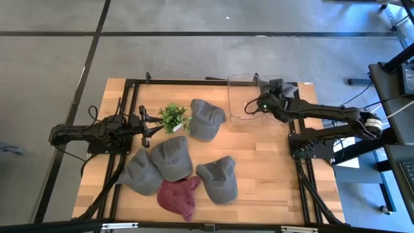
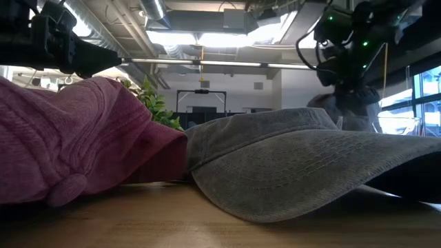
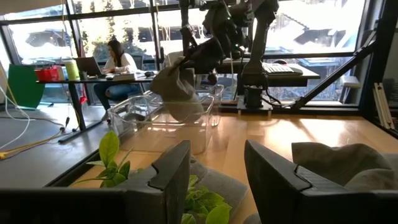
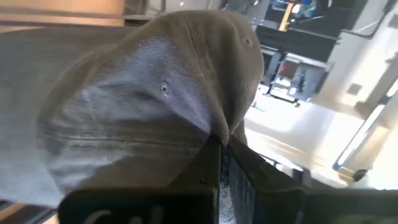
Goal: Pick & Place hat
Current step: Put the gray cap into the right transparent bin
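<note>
1. Right end effector is clamped tight on a fold of a grey hat; the fabric is pinched between the fingers and the hat hangs off them.
2. In the left wrist view the held hat dangles under the right end effector, over the clear bin at the far edge of the desk. It looks clear of the bin floor, not released.
3. Progress call: pick done, carry roughly done, drop still pending for this hat.
4. Left end effector has fingers spread, nothing between them. It sits just short of the small plant, well away from the bin. Looks parked.
5. Still on the desk, all away from the right end effector on the left arm's side of it: four grey hats and one maroon hat. If all go in the bin, most of the job is left.
6. No other hats to be seen in the bin; the hanging hat blocks only part of the view.
7. Writing/brands: none readable on hats, bin or arms. Nothing legible in the room behind either.
</note>
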Controlling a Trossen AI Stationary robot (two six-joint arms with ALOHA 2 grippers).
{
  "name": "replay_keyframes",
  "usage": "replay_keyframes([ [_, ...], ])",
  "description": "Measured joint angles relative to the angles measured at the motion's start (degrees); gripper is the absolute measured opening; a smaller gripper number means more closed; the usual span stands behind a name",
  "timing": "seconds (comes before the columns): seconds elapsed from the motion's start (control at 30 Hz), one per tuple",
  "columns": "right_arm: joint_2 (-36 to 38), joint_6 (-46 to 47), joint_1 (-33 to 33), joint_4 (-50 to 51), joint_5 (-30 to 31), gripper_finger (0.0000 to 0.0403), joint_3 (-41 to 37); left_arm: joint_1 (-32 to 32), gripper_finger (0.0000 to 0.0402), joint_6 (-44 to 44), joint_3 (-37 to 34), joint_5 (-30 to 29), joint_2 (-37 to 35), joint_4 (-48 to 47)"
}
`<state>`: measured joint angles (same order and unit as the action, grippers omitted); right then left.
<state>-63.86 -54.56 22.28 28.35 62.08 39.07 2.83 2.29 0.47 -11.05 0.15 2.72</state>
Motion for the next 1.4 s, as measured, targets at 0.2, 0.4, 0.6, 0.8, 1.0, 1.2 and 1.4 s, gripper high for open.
replay_keyframes([
  [0.2, 0.0, -10.8, 4.2, -12.9, -0.4, 0.0018, -0.8, 0.0, 0.0148, 0.0, 0.0, 0.0, 0.0, 0.0],
  [0.4, 0.0, -13.2, 9.1, -14.2, -7.1, 0.0018, -0.8, 0.0, 0.0148, 0.0, 0.0, 0.0, 0.0, 0.0],
  [0.6, 0.0, -12.6, 12.9, -15.8, -8.3, 0.0033, -0.8, 0.0, 0.0148, 0.0, 0.0, 0.0, 0.0, 0.0],
  [0.8, 0.0, -8.7, 13.7, -18.3, -9.6, 0.0064, -0.8, 0.0, 0.0148, 0.0, 0.0, 0.0, 0.0, 0.0],
  [1.0, 0.0, -8.7, 13.7, -18.4, -12.1, 0.0099, -0.8, 0.0, 0.0148, -0.1, 0.0, 0.0, 0.0, 0.0],
  [1.2, 0.0, -9.0, 13.7, -18.4, -11.6, 0.0157, -0.8, 0.0, 0.0148, -0.1, 0.0, 0.0, 0.0, 0.0],
  [1.4, 0.0, -11.8, 13.2, -21.6, -4.6, 0.0211, -0.8, 0.0, 0.0148, -0.1, 0.0, 0.0, 0.0, 0.0],
])
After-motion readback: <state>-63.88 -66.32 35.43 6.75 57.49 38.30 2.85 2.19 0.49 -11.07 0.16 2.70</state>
